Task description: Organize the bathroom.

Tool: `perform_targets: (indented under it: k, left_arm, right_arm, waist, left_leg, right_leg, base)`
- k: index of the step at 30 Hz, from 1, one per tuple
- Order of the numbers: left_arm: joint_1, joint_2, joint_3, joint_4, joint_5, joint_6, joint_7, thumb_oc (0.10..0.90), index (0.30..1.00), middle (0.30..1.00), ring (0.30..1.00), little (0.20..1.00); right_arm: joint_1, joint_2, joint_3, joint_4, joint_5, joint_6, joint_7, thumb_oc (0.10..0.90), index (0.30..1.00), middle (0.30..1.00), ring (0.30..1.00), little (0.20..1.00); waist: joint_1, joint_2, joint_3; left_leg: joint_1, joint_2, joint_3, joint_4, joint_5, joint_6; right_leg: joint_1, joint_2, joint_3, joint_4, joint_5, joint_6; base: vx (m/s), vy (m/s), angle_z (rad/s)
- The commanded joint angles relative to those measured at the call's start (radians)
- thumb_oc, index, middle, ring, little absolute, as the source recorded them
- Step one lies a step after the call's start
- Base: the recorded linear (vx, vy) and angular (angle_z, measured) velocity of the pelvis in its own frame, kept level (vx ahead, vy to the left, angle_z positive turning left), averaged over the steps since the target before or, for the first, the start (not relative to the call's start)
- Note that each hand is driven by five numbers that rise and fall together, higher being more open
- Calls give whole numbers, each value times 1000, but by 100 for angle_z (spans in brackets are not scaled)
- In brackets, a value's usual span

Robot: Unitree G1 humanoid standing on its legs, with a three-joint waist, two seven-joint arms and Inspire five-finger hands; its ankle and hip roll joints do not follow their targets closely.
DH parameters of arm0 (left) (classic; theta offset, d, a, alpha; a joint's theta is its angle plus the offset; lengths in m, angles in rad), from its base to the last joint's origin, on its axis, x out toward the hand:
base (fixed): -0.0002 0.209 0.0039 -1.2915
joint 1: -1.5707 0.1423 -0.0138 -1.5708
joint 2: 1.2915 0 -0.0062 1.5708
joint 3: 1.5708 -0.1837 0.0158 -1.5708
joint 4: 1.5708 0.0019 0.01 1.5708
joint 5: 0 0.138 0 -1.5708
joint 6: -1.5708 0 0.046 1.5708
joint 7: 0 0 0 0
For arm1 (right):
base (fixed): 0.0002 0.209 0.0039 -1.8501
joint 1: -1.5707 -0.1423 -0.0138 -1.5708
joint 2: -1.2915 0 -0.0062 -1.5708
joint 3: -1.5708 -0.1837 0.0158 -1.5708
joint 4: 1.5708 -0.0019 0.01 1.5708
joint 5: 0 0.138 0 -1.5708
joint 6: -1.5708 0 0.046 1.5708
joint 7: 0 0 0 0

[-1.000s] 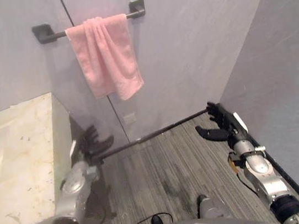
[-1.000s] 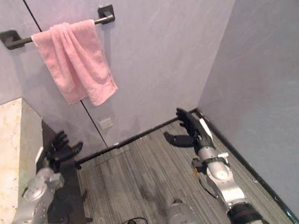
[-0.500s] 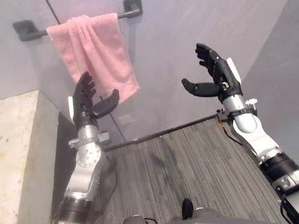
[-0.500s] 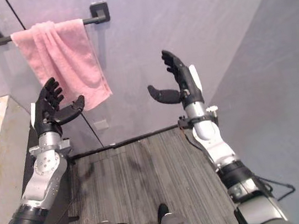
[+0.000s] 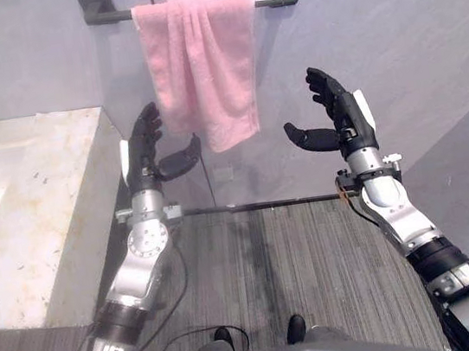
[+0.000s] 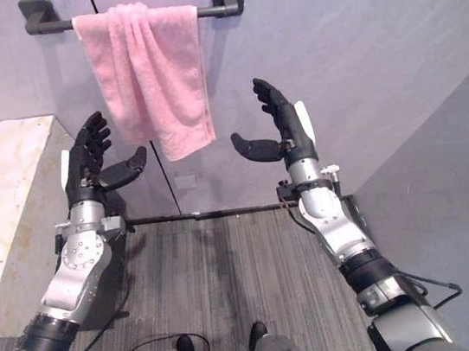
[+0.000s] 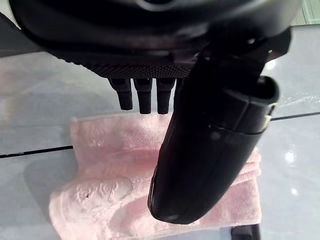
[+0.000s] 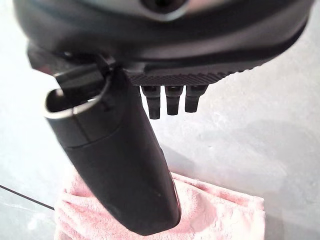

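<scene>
Pink soft towel (image 5: 199, 67) hanging long-ways down from dark bar (image 5: 112, 17), up between both raised hands, nearer left hand (image 5: 151, 154) than right hand (image 5: 338, 119), both open and empty.

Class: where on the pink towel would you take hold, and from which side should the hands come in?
Probably its free lower edge: the towel hangs draped over the rail, clear of the wall. Left hand and right hand, both open, could close in from either side.
</scene>
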Motion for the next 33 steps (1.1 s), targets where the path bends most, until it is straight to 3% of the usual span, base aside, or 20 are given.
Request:
perform_targets:
  k: [1,4,5,6,7,9,10,12,14,19,21,24,26,28,30,33]
  left_arm:
    - [-93,68,7,-89,33,-80,-23,800,900,900,900,900]
    - [-95,78,14,-82,40,-70,-30,800,900,900,900,900]
    - [-89,81,18,-83,49,-59,-25,800,900,900,900,900]
    - [-87,82,19,-84,49,-57,-22,800,900,900,900,900]
    - [-77,86,27,-87,43,-57,-8,800,900,900,900,900]
    - [-73,87,33,-89,43,-57,0,800,900,900,900,900]
    - [-73,84,37,-99,53,-52,19,800,900,900,900,900]
    - [-74,82,32,-107,62,-45,38,800,900,900,900,900]
    - [-76,77,19,-106,77,-54,67,800,900,900,900,900]
    - [-97,58,-15,-75,57,-88,30,800,900,900,900,900]
    - [-90,57,-15,-91,41,-72,31,800,900,900,900,900]
    - [-80,56,0,-108,6,-62,31,800,900,900,900,900]
    - [-77,54,8,-108,8,-60,32,800,900,900,900,900]
    - [-77,52,16,-100,10,-64,21,800,900,900,900,900]
    - [-73,58,28,-88,19,-83,-5,800,900,900,900,900]
    - [-70,65,28,-93,13,-86,-21,800,900,900,900,900]
  right_arm:
    - [-93,-33,-79,-100,2,-71,-51,800,900,900,900,900]
    - [-64,-41,-113,-101,-12,-78,-85,800,900,900,900,900]
    - [-58,-40,-128,-103,-20,-79,-100,800,900,900,900,900]
    - [-59,-36,-129,-105,-23,-76,-102,800,900,900,900,900]
    - [-66,-15,-129,-114,-58,-63,-119,800,900,900,900,900]
    - [-77,-3,-122,-118,-89,-57,-132,800,900,900,900,900]
    - [-109,3,-102,-130,-86,-40,-111,800,900,900,900,900]
    - [-135,2,-81,-130,-74,-36,-102,800,900,900,900,900]
    - [-193,10,-43,-113,-44,-24,-82,800,900,900,900,900]
    - [-239,-7,-35,-60,-3,-2,-68,800,900,900,900,900]
    - [-248,-14,-35,-62,3,17,-65,800,900,900,900,900]
    - [-256,-31,-32,-58,14,37,-47,800,900,900,900,900]
    - [-263,-34,-26,-53,8,41,-43,800,900,900,900,900]
    - [-274,-41,-17,-42,22,46,-45,800,900,900,900,900]
    - [-282,-41,-23,-15,28,40,-37,800,900,900,900,900]
    - [-251,-35,-36,-24,7,33,-42,800,900,900,900,900]
  waist:
    - [-21,10,-75]
    - [-34,34,-67]
    - [-39,36,-65]
    - [-38,34,-66]
    - [-32,27,-72]
    - [-29,21,-73]
    - [-17,-6,-84]
    - [-13,-18,-82]
    - [-14,-23,-68]
    - [-23,-21,-80]
    - [-24,-28,-86]
    - [-12,-48,-78]
    - [-6,-53,-75]
    - [2,-56,-77]
    - [6,-50,-91]
    - [0,-40,-103]
  left_leg:
    - [-31,-6,-15,-54,70,23]
    - [-9,-3,-6,-57,61,38]
    - [0,-11,-4,-59,51,43]
    - [4,-15,-2,-61,49,43]
    - [12,-27,4,-75,55,38]
    - [17,-30,7,-80,56,29]
    - [16,-53,25,-89,42,12]
    - [24,-64,40,-90,23,8]
    - [45,-75,55,-91,-12,27]
    - [56,-100,48,-46,-51,50]
    - [34,-113,62,55,-76,31]
    - [-65,-117,47,286,-49,-20]
    - [-94,-111,36,335,-46,-23]
    - [-96,-105,26,304,-62,-13]
    - [-48,-66,22,145,-61,3]
    - [-7,3,-1,-51,47,-11]
  right_leg:
    - [-108,-45,63,391,-186,138]
    - [-192,-83,100,632,-158,162]
    - [-212,-85,123,652,-130,165]
    - [-212,-87,120,627,-125,165]
    - [-184,-85,85,486,-130,160]
    - [-145,-76,51,336,-130,156]
    - [-90,-54,2,24,-76,155]
    - [-82,-42,-10,-94,3,167]
    - [-147,-46,8,-77,62,182]
    - [-159,-7,67,-30,18,149]
    - [-145,4,81,-27,8,130]
    - [-103,23,111,-30,-8,89]
    - [-89,29,113,-27,-18,79]
    - [-73,35,106,-22,-31,75]
    - [-53,46,93,-34,-45,76]
    - [-15,57,90,-81,-52,79]
  base:
    - [249,212,4]
    - [284,183,14]
    - [299,105,16]
    - [349,41,4]
    - [223,-17,1]
    - [278,-82,-18]
    - [321,-140,-35]
    - [215,-96,-38]
    - [198,-60,-15]
    - [280,-106,17]
    - [270,-91,36]
    - [233,-85,20]
    - [169,-30,23]
    - [193,14,13]
    - [249,63,18]
    - [308,81,10]
